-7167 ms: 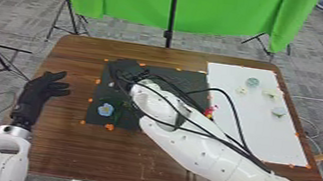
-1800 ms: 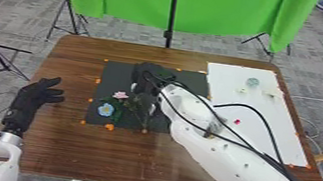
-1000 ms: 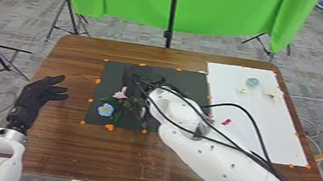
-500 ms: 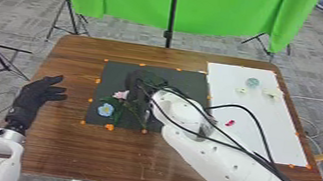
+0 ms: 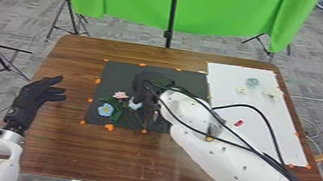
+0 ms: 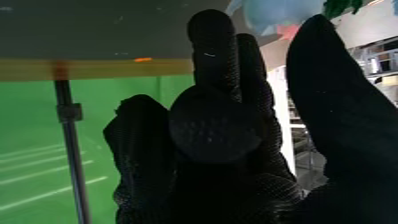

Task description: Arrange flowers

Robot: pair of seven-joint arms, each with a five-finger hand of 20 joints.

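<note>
The right hand [image 5: 146,92] is over the dark mat [image 5: 193,82], open, most fingers straight, thumb spread wide. Whether it touches the pale flower [image 5: 135,105] at its seven o'clock, I cannot tell. The pink flower [image 5: 120,94] lies at nine, the blue flower [image 5: 106,110] at eight. Above the counter [image 5: 87,149], at the mat's nine o'clock, the left hand [image 5: 36,96] is open, relaxed.

The rounded arms [image 5: 216,161] are white (the cables [image 5: 284,168], black).
</note>
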